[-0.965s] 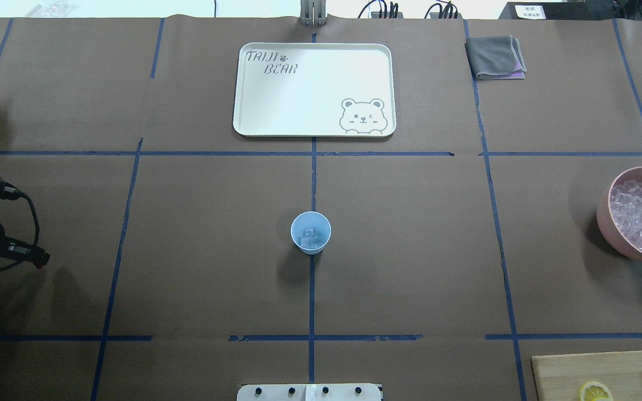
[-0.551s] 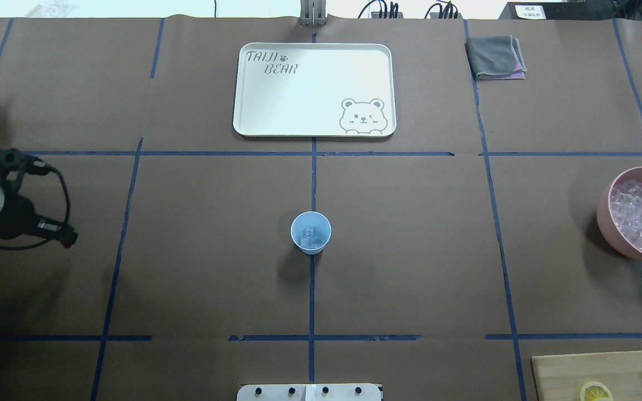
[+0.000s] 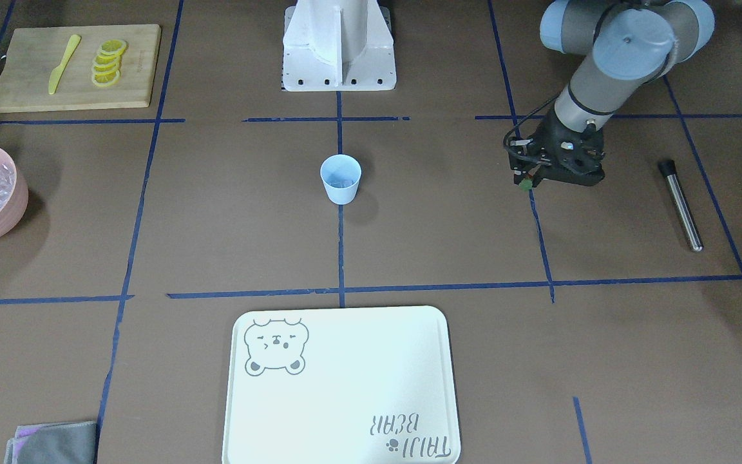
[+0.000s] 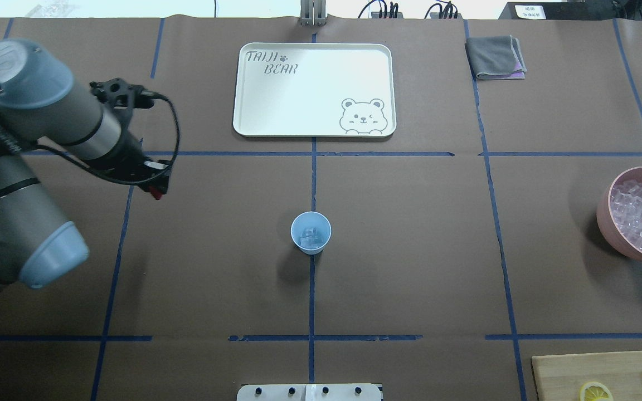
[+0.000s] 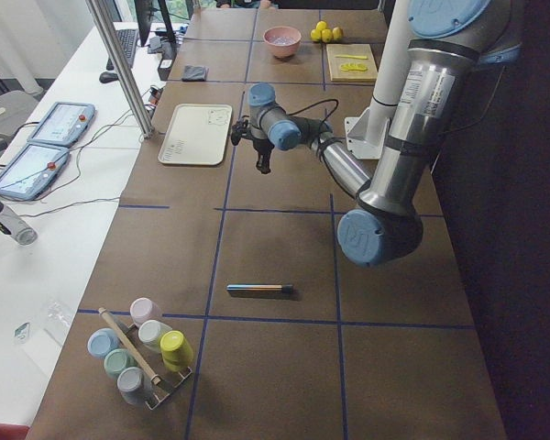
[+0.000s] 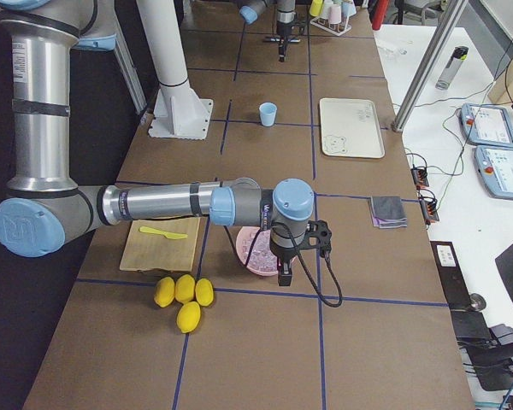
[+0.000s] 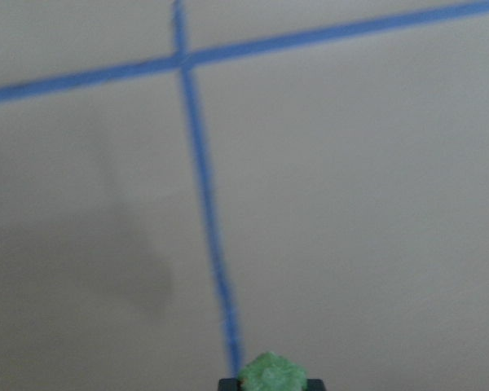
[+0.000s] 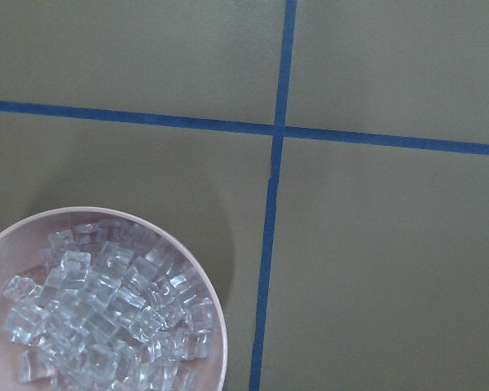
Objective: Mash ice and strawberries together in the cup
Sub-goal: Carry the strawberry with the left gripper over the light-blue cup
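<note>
Strawberry (image 7: 273,375) sits pinched in the left pincer (image 3: 528,181) above the surface (image 4: 410,250), well apart from the cup (image 4: 310,232) of ice (image 4: 310,238), presumably for dropping in before mashing; whether the right pincer (image 6: 284,275) is spread I cannot tell.

Counted on the surface (image 4: 410,250): one cup (image 4: 310,233), one tray (image 4: 310,89), one pink bowl (image 4: 604,214) of ice cubes (image 4: 641,217) too many to tally, one cutting board (image 3: 36,84), one yellow knife (image 3: 63,63), four whole lemons (image 6: 185,289), one grey cloth (image 4: 494,55), one metal rod (image 3: 680,205), and one strawberry (image 7: 272,375) between the left fingers (image 7: 226,384).
</note>
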